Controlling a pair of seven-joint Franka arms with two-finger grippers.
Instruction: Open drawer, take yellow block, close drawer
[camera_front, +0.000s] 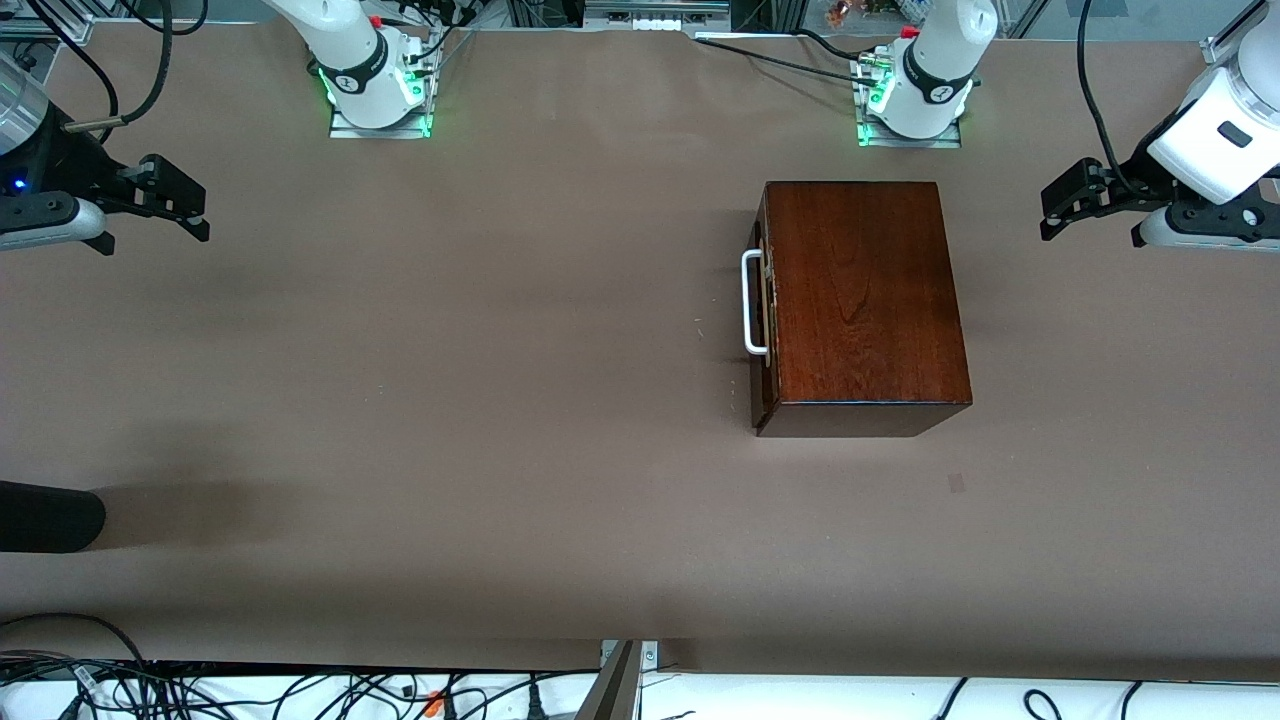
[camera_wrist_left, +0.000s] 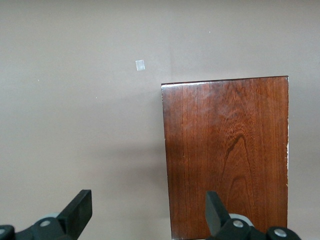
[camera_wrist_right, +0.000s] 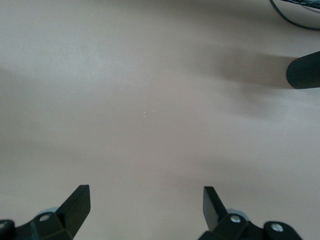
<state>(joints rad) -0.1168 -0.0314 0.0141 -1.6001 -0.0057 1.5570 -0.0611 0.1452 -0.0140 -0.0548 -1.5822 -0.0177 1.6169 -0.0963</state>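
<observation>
the glossy dark mahogany wooden box (camera_front: 865, 295) shows a polished, smooth top with clear reddish-brown grain and a soft sheen; in the left wrist view the same lacquered wood (camera_wrist_left: 227, 155) catches light along its edge. the dark reddish-brown drawer front (camera_front: 765, 320) carries a white u-shaped bar handle (camera_front: 752, 303), smooth and faintly shiny, metal or plastic i cannot tell. the grey-brown desk (camera_front: 450, 400) looks matt and even, like paper or cloth sheeting. the left gripper (camera_wrist_left: 147, 212) and right gripper (camera_wrist_right: 146, 210) have black matt fingers that look like plastic, with small bright metal screws at their bases.
</observation>
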